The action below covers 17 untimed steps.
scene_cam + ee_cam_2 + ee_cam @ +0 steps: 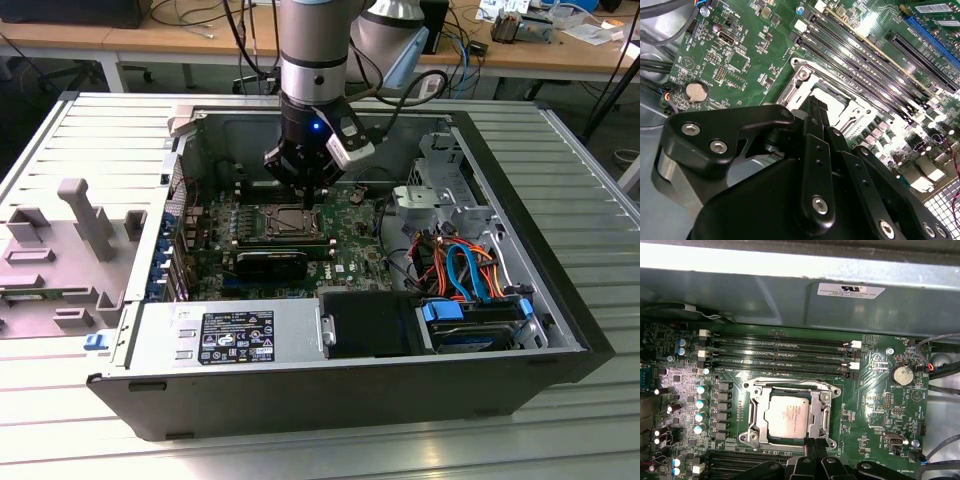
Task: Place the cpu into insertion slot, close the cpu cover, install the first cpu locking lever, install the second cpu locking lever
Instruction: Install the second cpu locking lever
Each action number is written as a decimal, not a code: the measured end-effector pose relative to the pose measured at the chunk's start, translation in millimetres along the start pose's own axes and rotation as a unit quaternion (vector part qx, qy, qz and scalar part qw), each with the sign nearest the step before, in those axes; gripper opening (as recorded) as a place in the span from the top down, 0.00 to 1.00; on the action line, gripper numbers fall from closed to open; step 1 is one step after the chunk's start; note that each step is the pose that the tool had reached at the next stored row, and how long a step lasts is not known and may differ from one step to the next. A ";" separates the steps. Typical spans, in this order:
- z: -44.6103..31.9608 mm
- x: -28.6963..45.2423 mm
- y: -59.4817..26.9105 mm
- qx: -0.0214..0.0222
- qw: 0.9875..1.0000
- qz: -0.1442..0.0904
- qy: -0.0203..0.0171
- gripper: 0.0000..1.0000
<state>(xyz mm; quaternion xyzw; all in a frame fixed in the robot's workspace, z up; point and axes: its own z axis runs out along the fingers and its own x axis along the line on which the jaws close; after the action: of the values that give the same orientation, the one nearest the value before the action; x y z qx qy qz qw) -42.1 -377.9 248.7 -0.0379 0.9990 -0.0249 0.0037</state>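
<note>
Our gripper (811, 442) hangs low over the socket, its two black fingertips (813, 444) drawn together into a narrow point with no visible gap and nothing between them. In the first wrist view the tips stand at the edge of the cpu cover (754, 412) nearest the camera, at or just above the metal frame; we cannot tell whether they actually touch it.

The cpu (786, 416) lies flat in the insertion slot (785, 390), its dull silver top showing through the cover's square window. The cover looks to be lying down over the chip, not standing up on its hinge. From the tips, the chip sits just beyond and a little to one side, toward the rows of long black memory slots (780, 357) that run parallel to the socket's far edge.

In the second wrist view the closed fingers (816, 107) reach down across the socket frame (805, 75), hiding part of the chip. A thin bar runs along the socket's memory-slot side, likely a locking lever; we cannot tell whether either lever is latched.

From the exterior view, the gripper (303, 186) descends almost vertically into the open computer case (560, 300), directly over the socket (287, 222) on the green motherboard (355, 240).
</note>
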 end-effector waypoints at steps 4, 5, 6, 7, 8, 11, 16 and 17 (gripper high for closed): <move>0.4 -0.5 -6.5 0.000 1.000 0.000 0.000 0.89; 0.5 -0.7 -8.1 0.000 1.000 0.000 0.000 0.89; 0.7 -1.0 -10.6 0.000 1.000 0.000 0.000 0.89; 1.1 -1.5 -14.3 0.000 1.000 0.000 0.000 0.89; 1.6 -1.8 -17.5 0.000 1.000 0.000 0.000 0.89; 3.6 -1.3 -24.0 0.000 1.000 0.006 0.001 0.89; 14.3 -1.3 -28.6 0.000 1.000 0.011 0.001 0.89; 18.5 -2.5 -28.5 0.000 1.000 0.011 0.001 0.89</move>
<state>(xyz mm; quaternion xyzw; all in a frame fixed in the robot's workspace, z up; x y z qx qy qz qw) -37.3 -407.0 231.6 -0.0269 0.9993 -0.0249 0.0032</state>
